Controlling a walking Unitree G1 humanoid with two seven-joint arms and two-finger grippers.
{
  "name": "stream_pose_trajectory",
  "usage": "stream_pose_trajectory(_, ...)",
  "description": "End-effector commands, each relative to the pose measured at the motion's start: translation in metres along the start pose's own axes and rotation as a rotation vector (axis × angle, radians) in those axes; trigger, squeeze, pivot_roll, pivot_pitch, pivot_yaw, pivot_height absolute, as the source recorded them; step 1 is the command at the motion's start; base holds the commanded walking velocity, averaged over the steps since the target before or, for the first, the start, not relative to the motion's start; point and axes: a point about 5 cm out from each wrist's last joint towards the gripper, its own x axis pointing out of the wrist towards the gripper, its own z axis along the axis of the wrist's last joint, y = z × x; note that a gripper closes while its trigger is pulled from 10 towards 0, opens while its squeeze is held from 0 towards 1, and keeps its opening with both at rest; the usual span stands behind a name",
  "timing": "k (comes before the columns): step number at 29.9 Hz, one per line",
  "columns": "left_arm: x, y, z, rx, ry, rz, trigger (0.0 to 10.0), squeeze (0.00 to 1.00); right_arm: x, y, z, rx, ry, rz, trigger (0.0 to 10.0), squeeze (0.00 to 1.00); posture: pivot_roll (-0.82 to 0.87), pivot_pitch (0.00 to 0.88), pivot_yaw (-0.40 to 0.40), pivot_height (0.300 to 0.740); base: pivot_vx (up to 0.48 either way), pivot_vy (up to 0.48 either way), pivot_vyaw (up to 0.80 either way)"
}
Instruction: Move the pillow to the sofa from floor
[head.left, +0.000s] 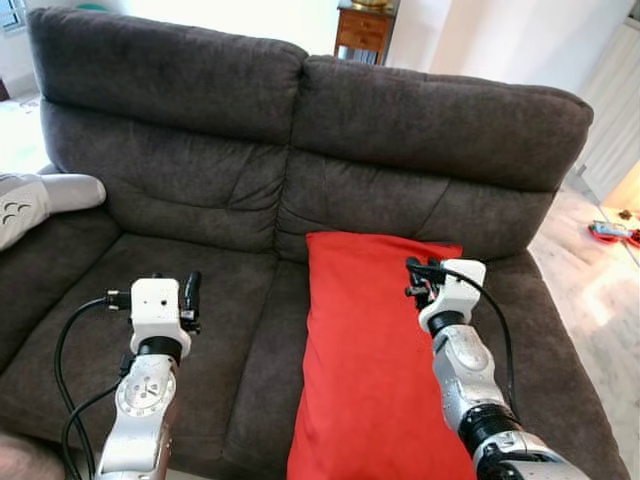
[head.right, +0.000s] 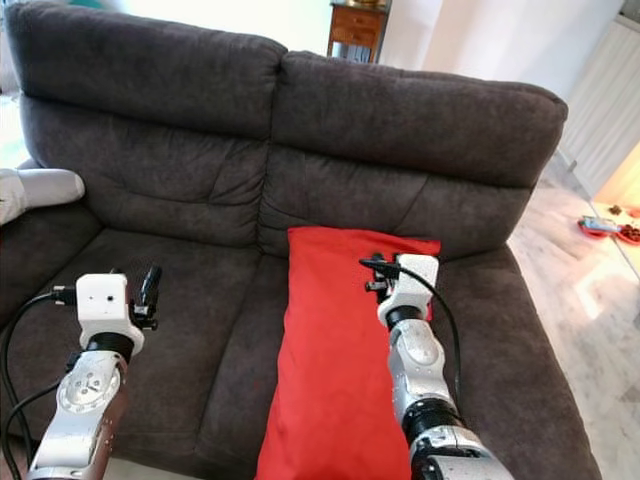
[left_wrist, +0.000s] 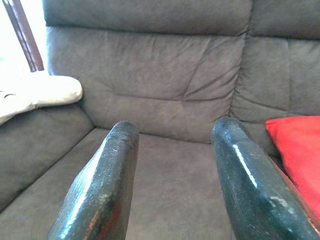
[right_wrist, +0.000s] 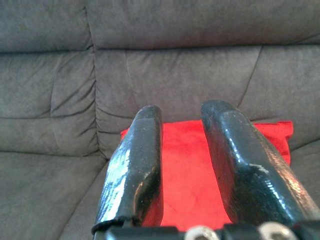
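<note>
So in the head views the long red fabric pillow is lying lengthwise on the right seat of the dark grey two-seat fabric sofa, top edge tucked against the backrest and the near end hanging over the front of the seat, so I'd say it's basically delivered. The right pincer is hovering over the pillow's upper part, and the left pincer is hovering over the bare left seat, well apart from the pillow. A pale grey cushion is sitting on the left armrest. From the left wrist, the two black fingers are standing wide apart with nothing between them. From the right wrist, the fingers are parted a bit less, gripping nothing, red pillow showing through the gap.
</note>
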Motion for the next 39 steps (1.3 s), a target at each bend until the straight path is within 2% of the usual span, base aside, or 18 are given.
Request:
stream_pose_trajectory(1, 0.0025, -0.0044, 0.0029, 0.011, -0.024, -0.004, 10.0, 0.0, -0.0002, -0.0036, 0.0035, 0.002, -0.021, -0.009, 10.0, 0.0, 0.21, 0.0, -0.15, 0.74, 0.0, 0.0, 0.0)
stream_pose_trajectory(22, 0.0007, -0.0091, 0.0016, -0.022, -0.047, -0.001, 10.0, 0.0, 0.0038, 0.0054, 0.0078, 0.01, -0.031, 0.019, 10.0, 0.0, 0.22, 0.0, -0.165, 0.74, 0.0, 0.0, 0.0)
stream_pose_trajectory(39, 0.0009, -0.0093, 0.0031, -0.031, -0.059, 0.005, 10.0, 0.0, 0.0062, 0.0058, 0.0114, 0.005, -0.036, 0.022, 10.0, 0.0, 0.22, 0.0, -0.166, 0.74, -0.212, 0.0, 0.0)
